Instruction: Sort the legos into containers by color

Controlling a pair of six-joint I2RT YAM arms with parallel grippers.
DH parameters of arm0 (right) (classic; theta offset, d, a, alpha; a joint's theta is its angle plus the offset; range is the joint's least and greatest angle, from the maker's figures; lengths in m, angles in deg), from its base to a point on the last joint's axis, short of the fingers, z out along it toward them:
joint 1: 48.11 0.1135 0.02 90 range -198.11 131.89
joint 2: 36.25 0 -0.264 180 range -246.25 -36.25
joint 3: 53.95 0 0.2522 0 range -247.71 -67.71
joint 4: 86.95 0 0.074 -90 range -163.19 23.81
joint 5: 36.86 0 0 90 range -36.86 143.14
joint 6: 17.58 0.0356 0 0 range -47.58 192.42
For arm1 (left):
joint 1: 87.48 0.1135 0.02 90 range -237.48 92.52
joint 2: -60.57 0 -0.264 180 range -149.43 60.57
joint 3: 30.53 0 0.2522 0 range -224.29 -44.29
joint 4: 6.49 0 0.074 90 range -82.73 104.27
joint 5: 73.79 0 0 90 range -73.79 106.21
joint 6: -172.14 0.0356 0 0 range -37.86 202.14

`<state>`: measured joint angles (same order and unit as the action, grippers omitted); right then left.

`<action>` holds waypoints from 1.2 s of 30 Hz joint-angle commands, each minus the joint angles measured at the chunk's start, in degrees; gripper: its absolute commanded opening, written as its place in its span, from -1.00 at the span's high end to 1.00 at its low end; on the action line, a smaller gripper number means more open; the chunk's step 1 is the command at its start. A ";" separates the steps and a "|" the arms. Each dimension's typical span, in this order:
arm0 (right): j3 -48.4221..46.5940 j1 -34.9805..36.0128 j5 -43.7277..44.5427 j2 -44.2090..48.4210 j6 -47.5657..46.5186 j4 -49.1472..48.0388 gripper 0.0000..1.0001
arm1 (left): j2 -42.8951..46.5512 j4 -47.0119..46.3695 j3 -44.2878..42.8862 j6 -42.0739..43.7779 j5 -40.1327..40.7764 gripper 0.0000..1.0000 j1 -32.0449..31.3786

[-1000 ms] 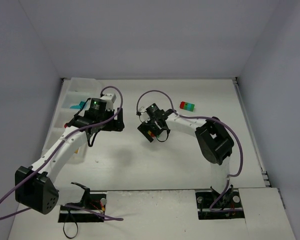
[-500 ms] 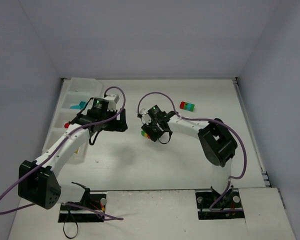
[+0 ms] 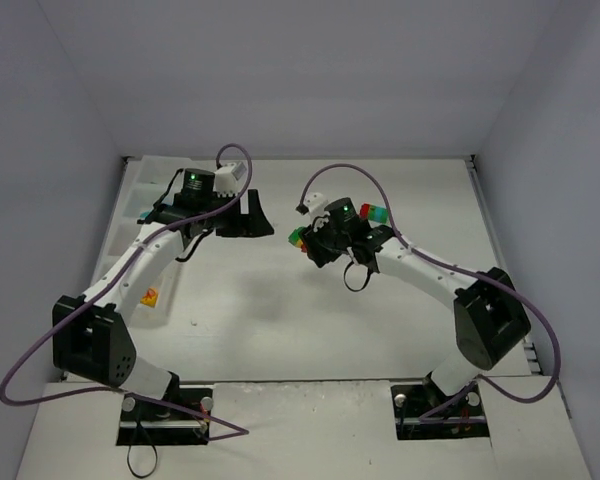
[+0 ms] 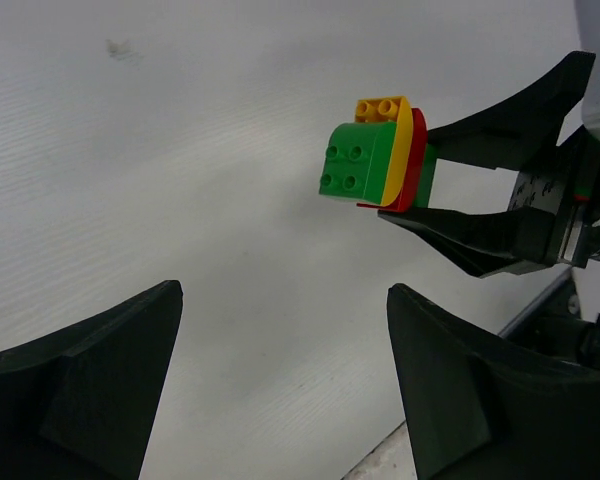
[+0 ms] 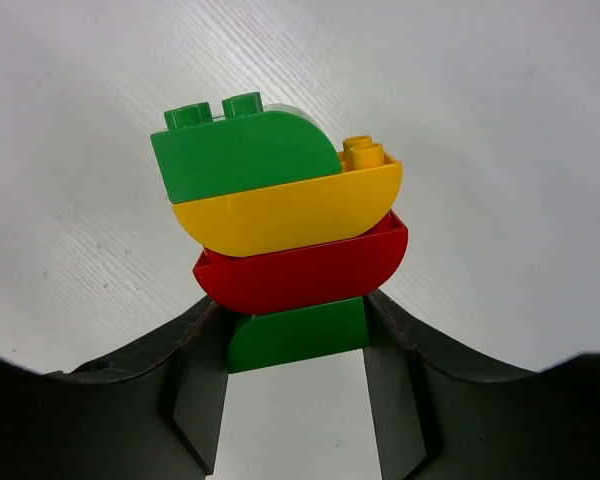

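Observation:
My right gripper (image 3: 309, 241) (image 5: 296, 338) is shut on the bottom green brick of a lego clump (image 3: 298, 237) (image 5: 280, 215), stacked green, red, yellow and green with an orange stud behind, held above the table. In the left wrist view the same clump (image 4: 372, 158) sticks out from the right arm's fingers (image 4: 480, 235). My left gripper (image 3: 263, 215) (image 4: 285, 300) stands open and empty just left of the clump, pointing at it. The translucent tray of containers (image 3: 138, 190) lies along the left edge, with an orange-yellow lego (image 3: 150, 296) in a near compartment.
A red-and-green lego pair (image 3: 375, 211) lies on the table behind the right wrist, partly covered by it. The left arm stretches over the tray and hides some compartments. White walls close off the table at the back and sides.
The right gripper closed on the clump and lifted it almost straight up. The left arm swung right, its open gripper now facing the clump.

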<state>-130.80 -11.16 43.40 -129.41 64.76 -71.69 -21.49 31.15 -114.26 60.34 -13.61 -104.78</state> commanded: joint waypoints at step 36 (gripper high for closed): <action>5.17 0.23 -1.08 10.46 -0.95 -9.76 1.00 | -18.75 -6.39 -16.60 -8.08 -21.58 0.11 -5.99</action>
<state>-125.32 -11.16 42.57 -121.85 63.82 -76.91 -41.31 27.63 -128.80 52.95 -31.38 -110.36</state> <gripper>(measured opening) 0.460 0.450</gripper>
